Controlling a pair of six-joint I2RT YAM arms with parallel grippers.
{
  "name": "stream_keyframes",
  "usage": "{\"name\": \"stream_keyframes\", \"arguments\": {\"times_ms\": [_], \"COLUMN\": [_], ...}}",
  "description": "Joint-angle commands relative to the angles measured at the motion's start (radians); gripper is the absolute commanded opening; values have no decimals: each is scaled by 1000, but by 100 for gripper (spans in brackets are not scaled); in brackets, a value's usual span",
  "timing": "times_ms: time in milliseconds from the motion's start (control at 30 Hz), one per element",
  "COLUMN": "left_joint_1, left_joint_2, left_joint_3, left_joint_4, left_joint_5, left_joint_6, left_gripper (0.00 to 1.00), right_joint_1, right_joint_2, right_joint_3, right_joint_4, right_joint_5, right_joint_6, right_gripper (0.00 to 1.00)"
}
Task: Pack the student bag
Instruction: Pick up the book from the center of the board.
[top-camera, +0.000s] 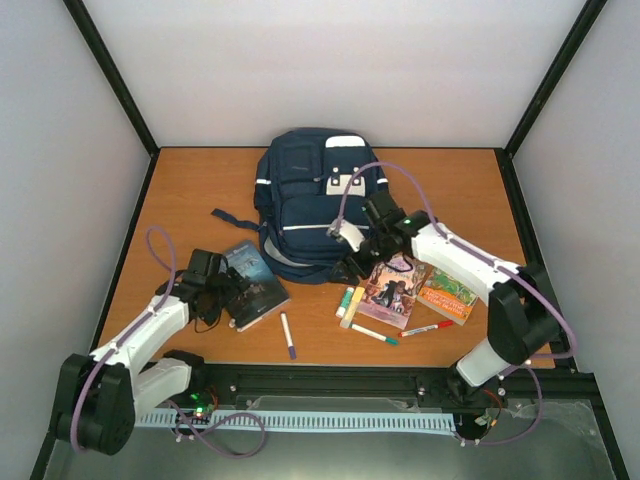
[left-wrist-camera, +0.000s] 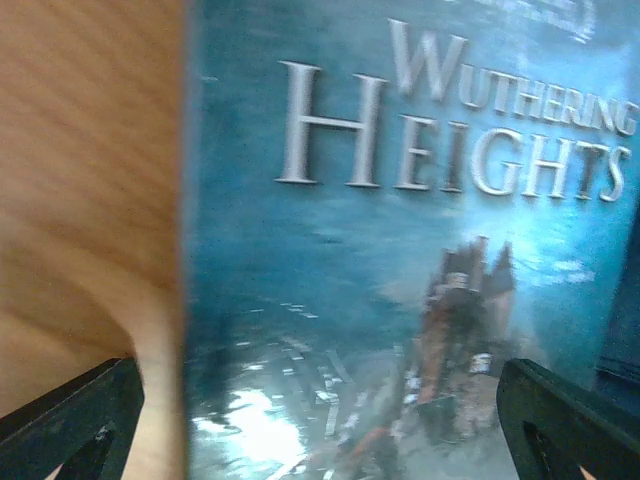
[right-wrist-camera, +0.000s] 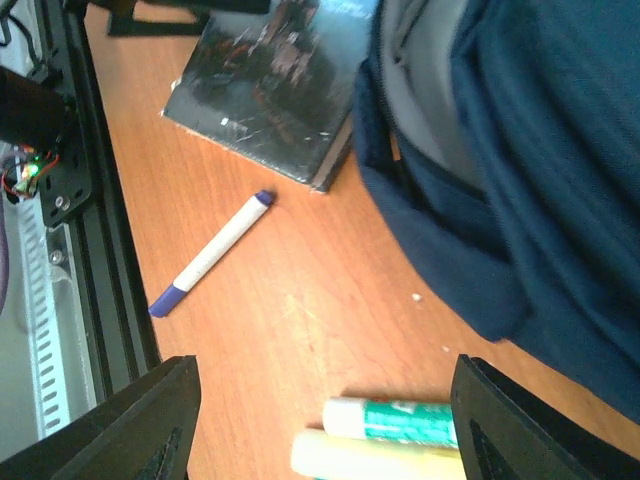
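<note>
Left gripper (left-wrist-camera: 320, 430), jaws wide, is hovering over the teal paperback novel (left-wrist-camera: 400, 250) lying lengthwise just left of the navy striped fabric backpack (top-camera: 310, 190); right gripper (right-wrist-camera: 320, 420), part open, is hanging at its near edge.

Wooden table (top-camera: 200, 180), student bag (top-camera: 300, 190) at centre rear. Nearer: dark book (top-camera: 258, 285) left, purple-capped pen (top-camera: 288, 335) centre, pink book (top-camera: 392, 290) right

large navy-blue student bag (top-camera: 295, 200), thin white stripes, white label patches toward its far end, front pockets facing up, lying flat at the far centre, dark strap trailing left, grey lining showing at its near edge
</note>
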Motion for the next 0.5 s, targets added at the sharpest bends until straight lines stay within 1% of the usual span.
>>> {"name": "stream_keyframes", "arguments": {"times_ms": [0,100,200,300,367,467], "left_joint_1": [-22,-31,-31,-31,-31,-28], "left_joint_2": [51,103,158,193,174,85], "left_joint_3": [52,86,119,181,213,218], "left_joint_4": [127,146,158,101,31,-47], "left_joint_5": [102,93,68,38,5,-75], "left_joint_6": [69,106,135,163,179,186], "left_gripper": [100,100,100,100,100,100], "right_joint_1": [87,138,161,185,206,238], "right_joint_2": [70,122,177,232,271,330], "right_joint_3": [78,137,179,234,276,334], "right_joint_4": [-12,-26,-18,-5,5,34], "right_joint_5": [25,46,38,39,59,91], "right_joint_6": [7,16,37,48,56,95], "right_gripper": [70,67,63,59,55,50]}}
